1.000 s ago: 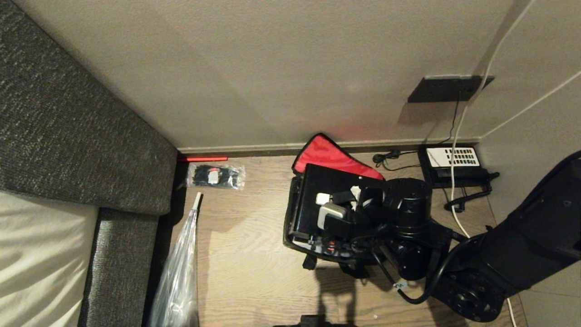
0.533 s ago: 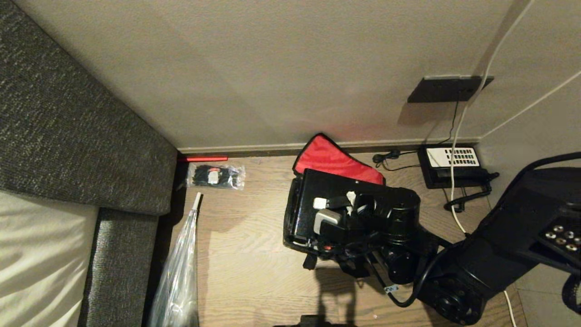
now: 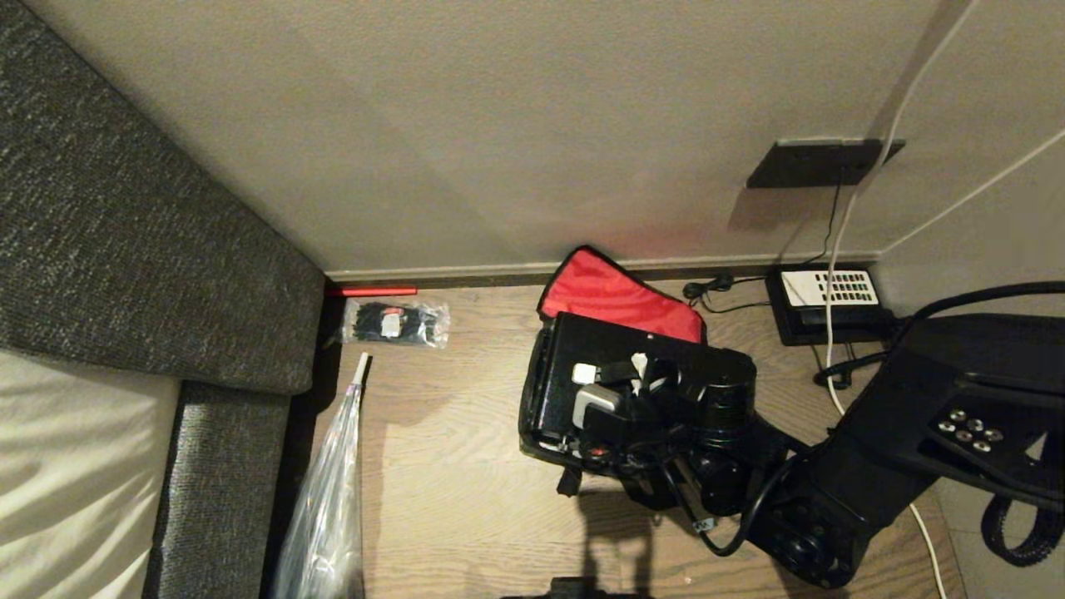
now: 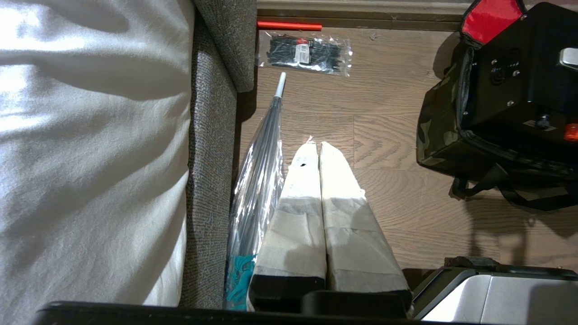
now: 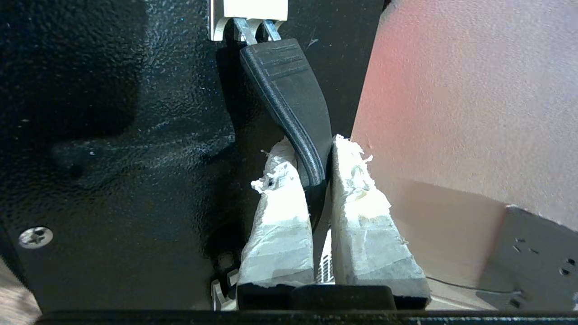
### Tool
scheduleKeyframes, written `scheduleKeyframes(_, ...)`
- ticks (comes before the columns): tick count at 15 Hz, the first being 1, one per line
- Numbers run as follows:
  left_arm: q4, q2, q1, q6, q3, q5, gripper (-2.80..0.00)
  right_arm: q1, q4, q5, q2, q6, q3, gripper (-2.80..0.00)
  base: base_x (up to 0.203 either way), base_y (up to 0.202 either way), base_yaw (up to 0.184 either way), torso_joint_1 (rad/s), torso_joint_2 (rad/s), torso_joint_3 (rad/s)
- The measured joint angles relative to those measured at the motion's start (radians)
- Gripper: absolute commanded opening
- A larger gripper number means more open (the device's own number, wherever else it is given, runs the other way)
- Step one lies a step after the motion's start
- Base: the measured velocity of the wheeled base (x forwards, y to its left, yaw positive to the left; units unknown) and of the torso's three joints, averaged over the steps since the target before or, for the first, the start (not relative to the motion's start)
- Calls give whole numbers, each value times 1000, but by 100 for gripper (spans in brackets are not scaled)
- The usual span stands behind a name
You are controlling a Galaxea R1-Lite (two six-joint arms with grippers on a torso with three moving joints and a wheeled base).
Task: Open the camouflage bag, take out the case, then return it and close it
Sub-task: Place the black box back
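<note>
Taped white, the left gripper (image 4: 319, 149) hangs parked at the near left with its pads pressed together on nothing, pointing at bare wood floor (image 3: 449, 466) beside a clear plastic-wrapped umbrella (image 3: 329, 507) that leans along the grey sofa (image 3: 125, 249). It lies well apart from the work.

Farther in and to the right, the right gripper (image 5: 311, 171) is clenched on the black handle (image 5: 289, 90) of the black case (image 3: 582, 366). In the right wrist view the strap-like handle runs from its white metal bracket down between the two padded fingers (image 5: 280, 216), so the handle's long axis lies in line with the fingers. The case stands upright inside the camouflage bag (image 4: 440, 126), which sits on the floor a little right of centre, its mouth open upward and its red-lined lid (image 3: 611, 291) folded back toward the far wall.

The case's long faces run parallel to the bag walls, so the coming move probably depends on keeping the case square to the opening, straight along the bag's vertical axis. It is being lowered back in.

Beyond, near the skirting, lie a packet of black cable ties (image 3: 395, 323) at far left and a desk phone (image 3: 832, 299) at far right.
</note>
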Motion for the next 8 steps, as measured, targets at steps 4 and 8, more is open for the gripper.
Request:
scheduleKeyframes(4, 0, 0, 0, 0, 0, 0, -280, -2, -26, 10, 37, 3, -23, -280, 0, 0, 0, 0, 0, 0)
scheduleKeyframes(8, 0, 0, 0, 0, 0, 0, -280, -20, -79, 23, 84, 1, -36, -280, 0, 0, 0, 0, 0, 0)
